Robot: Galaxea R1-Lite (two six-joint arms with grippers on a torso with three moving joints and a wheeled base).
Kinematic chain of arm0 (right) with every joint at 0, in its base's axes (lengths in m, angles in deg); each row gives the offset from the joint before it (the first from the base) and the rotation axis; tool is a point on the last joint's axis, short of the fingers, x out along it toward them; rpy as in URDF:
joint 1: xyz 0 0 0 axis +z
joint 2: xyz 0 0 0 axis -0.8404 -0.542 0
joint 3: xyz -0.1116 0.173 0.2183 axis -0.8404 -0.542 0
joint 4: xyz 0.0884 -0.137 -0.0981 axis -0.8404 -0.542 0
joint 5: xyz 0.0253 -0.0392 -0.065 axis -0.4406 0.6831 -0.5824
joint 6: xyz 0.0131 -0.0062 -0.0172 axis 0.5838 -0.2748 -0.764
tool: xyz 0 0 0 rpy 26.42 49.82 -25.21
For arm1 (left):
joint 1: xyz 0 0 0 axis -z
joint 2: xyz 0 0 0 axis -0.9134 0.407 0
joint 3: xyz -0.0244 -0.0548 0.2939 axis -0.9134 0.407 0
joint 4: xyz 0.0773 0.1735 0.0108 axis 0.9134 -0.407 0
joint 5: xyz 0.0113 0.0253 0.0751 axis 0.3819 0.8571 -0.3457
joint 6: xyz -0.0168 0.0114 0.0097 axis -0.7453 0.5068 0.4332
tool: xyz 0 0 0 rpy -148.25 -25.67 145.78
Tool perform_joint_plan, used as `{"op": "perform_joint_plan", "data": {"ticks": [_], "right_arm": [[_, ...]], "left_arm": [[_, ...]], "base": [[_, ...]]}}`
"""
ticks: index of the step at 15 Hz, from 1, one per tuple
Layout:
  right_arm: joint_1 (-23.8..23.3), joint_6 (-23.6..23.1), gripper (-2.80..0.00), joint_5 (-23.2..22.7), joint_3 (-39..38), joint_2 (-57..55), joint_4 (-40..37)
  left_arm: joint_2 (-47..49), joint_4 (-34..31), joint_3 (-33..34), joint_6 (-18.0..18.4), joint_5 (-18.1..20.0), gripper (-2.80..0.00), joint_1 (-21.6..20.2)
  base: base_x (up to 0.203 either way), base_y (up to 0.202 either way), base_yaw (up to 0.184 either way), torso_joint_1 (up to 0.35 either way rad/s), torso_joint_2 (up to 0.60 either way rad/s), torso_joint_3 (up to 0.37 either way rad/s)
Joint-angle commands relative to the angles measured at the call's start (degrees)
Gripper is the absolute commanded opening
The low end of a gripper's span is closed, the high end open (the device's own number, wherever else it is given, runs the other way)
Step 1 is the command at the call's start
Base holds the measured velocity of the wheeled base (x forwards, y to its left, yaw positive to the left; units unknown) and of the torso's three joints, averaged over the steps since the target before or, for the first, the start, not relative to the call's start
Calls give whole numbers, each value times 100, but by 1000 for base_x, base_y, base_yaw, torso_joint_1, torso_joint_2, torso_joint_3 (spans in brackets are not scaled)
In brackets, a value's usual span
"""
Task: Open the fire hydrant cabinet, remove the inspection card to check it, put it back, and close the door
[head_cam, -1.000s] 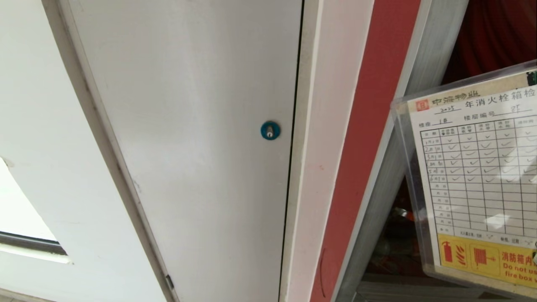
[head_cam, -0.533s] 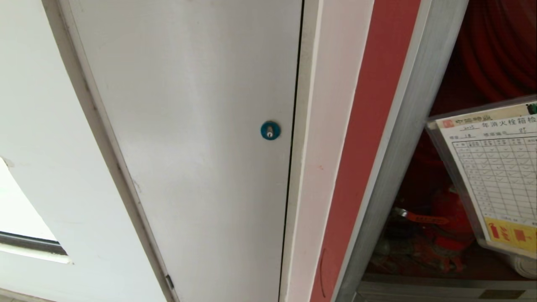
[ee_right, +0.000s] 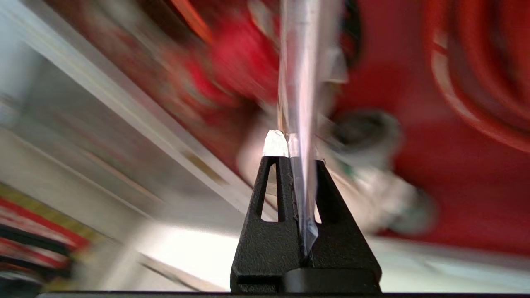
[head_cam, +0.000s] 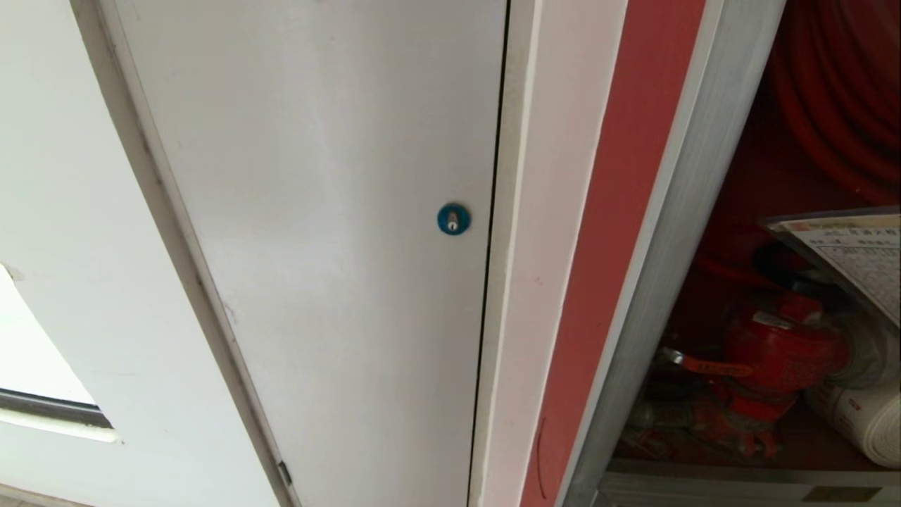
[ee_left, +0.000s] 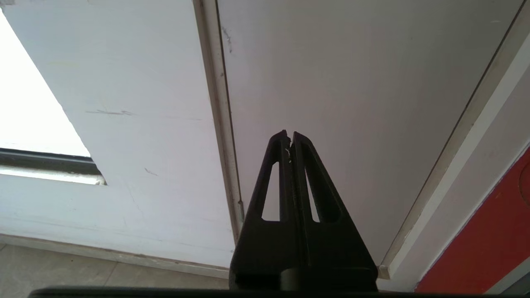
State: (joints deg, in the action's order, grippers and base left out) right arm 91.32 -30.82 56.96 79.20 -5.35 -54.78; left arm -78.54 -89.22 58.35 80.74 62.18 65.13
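Starting at the left of the head view, a white wall (head_cam: 63,211) meets the plain white panel door (head_cam: 317,211) with its round blue lock (head_cam: 453,219), then a white jamb and a red strip (head_cam: 612,232). Right of these stands the silver frame of the fire hydrant cabinet (head_cam: 676,232), open on this side. Inside its red-lined compartment sit a red hose coil (head_cam: 838,77) up top, a red hydrant valve (head_cam: 781,352) below, and a white rolled hose (head_cam: 862,415) beside the valve. The inspection card (head_cam: 855,257), in a clear sleeve, tilts nearly edge-on above the valve. Only the right wrist view shows the right gripper (ee_right: 296,142), clamped on that card's edge, with the cabinet interior blurred behind. Only the left wrist view shows the left gripper (ee_left: 290,138), fingers pressed together, holding nothing, pointing at the white door.
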Motion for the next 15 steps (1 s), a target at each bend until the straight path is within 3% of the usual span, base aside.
{"op": "perform_joint_plan", "data": {"ticks": [1,4,5,7,10,13,15], "right_arm": [[-785,-950,-280,41,121,-50,-28],[-1911,-2341,-280,78,560,-423,-34],[-2133,-2734,-280,84,762,-664,-35],[-2355,-3097,-280,94,1126,-1103,-40],[-2852,-4288,-280,-2,1612,-1549,1],[-3545,-4947,-280,-750,2061,-2065,262],[-4155,-5460,-280,-1724,2128,-2269,553]], "left_arm": [[5,3,35,-3,-2,-280,3],[7,3,35,-3,-2,-280,-2],[4,3,35,-3,-2,-280,-3],[1,3,35,-3,-2,-280,0],[7,3,35,-3,-2,-280,6],[-1,3,35,-3,-2,-280,-2],[7,3,35,-3,-2,-280,-3]], "base": [[0,0,0,0,0,0],[0,0,0,0,0,0],[0,0,0,0,0,0],[0,0,0,0,0,0],[0,0,0,0,0,0],[0,0,0,0,0,0],[0,0,0,0,0,0]]}}
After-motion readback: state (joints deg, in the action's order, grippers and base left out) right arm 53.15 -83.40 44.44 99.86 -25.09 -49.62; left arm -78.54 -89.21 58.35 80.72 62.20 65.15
